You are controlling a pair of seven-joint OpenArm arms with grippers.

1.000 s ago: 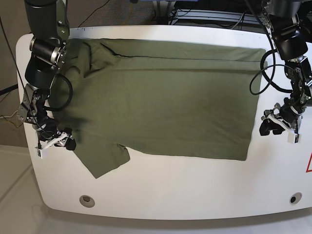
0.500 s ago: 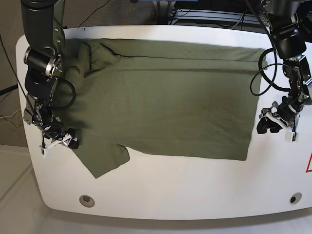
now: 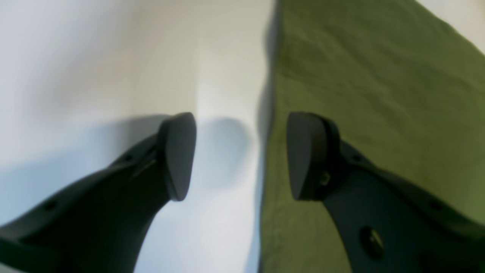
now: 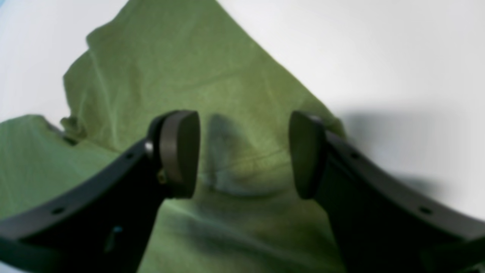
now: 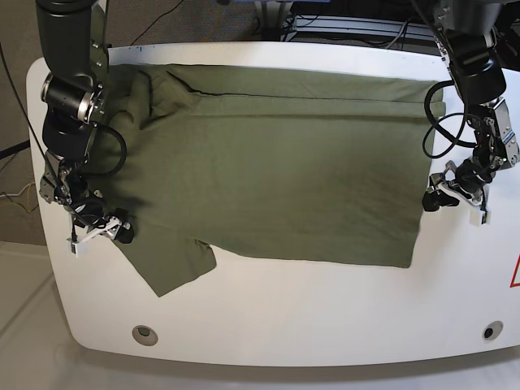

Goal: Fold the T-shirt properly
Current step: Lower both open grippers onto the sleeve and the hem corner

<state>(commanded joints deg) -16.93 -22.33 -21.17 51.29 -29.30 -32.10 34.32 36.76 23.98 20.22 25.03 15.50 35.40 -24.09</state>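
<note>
While both arms reach down at opposite ends of the desk (image 5: 268, 325), each pincer is released: the right pincer (image 4: 242, 151) hangs over a sleeve, the left pincer (image 3: 240, 155) straddles the hem edge. Between them the T-shirt (image 5: 276, 171) lies flat, long axis running pincer to pincer, collar toward the right one.

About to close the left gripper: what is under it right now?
The left gripper, open, straddles the T-shirt hem: one finger over cloth, the other over bare white table. Whether anything lies beneath the cloth is hidden.

Matt cloth T-shirt (image 5: 276, 162) on smooth glossy table (image 5: 325, 309)
</note>
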